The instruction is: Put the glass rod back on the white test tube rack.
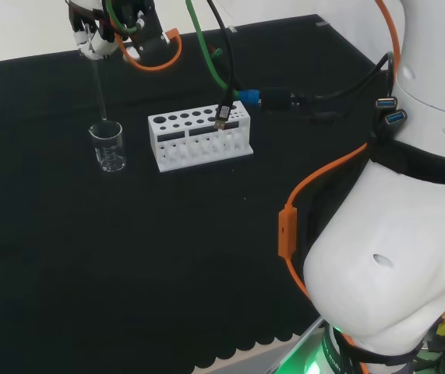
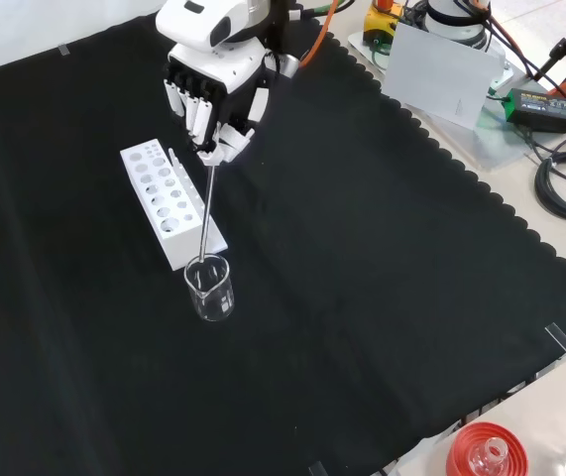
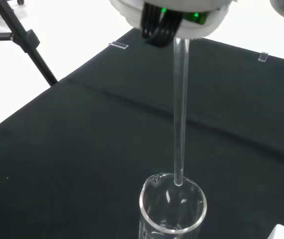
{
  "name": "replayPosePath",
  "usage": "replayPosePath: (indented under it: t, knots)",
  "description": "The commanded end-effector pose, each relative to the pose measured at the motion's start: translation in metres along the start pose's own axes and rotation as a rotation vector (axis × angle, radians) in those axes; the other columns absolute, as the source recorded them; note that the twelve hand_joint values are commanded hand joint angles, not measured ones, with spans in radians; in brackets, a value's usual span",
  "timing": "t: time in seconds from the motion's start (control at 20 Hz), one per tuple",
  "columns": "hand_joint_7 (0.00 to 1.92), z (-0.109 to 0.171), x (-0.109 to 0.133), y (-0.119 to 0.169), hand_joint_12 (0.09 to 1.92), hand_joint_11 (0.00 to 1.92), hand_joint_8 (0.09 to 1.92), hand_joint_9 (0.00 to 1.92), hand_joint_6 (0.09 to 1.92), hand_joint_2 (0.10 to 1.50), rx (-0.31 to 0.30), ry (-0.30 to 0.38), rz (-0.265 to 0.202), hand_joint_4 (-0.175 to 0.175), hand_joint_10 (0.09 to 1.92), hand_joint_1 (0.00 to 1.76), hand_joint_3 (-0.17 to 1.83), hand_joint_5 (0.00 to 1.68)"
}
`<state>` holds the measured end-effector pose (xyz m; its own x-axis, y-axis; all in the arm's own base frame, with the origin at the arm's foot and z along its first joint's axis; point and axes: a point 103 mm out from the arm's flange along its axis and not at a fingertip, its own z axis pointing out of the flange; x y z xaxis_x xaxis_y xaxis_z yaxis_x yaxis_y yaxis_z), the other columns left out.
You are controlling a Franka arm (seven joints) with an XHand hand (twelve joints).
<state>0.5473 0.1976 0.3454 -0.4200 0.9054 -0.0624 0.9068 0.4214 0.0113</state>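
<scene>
My hand (image 2: pixel 210 91) hangs above the cloth with its fingers curled round the top of a clear glass rod (image 2: pixel 206 213). The rod (image 3: pixel 180 114) points straight down, and its lower tip sits just inside the mouth of a small clear beaker (image 3: pixel 172 204). In the head view the hand (image 1: pixel 101 35) is at the top left, with the rod (image 1: pixel 99 86) dropping to the beaker (image 1: pixel 108 146). The white test tube rack (image 1: pixel 199 138) stands just right of the beaker there. In the front view the rack (image 2: pixel 169 199) lies behind and left of the beaker (image 2: pixel 210 288).
The arm's big white links (image 1: pixel 409 226) take up the head view's right side, with cables (image 1: pixel 284 100) trailing above the rack. Off the cloth's far right in the front view sit cables and a power block (image 2: pixel 540 104). A red ribbed stand (image 2: pixel 486 451) sits at the near edge.
</scene>
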Motion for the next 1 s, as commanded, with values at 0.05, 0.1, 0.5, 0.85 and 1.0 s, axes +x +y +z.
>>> replayPosePath:
  t: [0.05,0.1,0.5,0.85,1.0]
  knots:
    - [1.32,-0.021,-0.01,-0.003,0.56,1.62,0.77,1.85,0.76,0.75,-0.021,-0.005,0.015,-0.175,0.16,1.31,0.55,1.07]
    - [1.32,-0.025,-0.011,-0.004,0.56,1.62,0.77,1.85,0.76,0.75,-0.023,-0.007,0.017,-0.175,0.16,1.31,0.55,1.07]
    - [1.32,-0.045,-0.021,-0.009,0.56,1.62,0.77,1.85,0.76,0.75,-0.051,-0.024,0.037,-0.175,0.16,1.31,0.55,1.06]
    - [1.32,-0.047,-0.036,-0.011,0.56,1.62,0.77,1.85,0.76,0.75,-0.054,-0.026,0.061,-0.175,0.16,1.31,0.55,1.06]
    - [1.32,-0.045,-0.043,-0.012,0.56,1.62,0.77,1.85,0.76,0.75,-0.053,-0.03,0.075,-0.175,0.16,1.31,0.55,1.06]
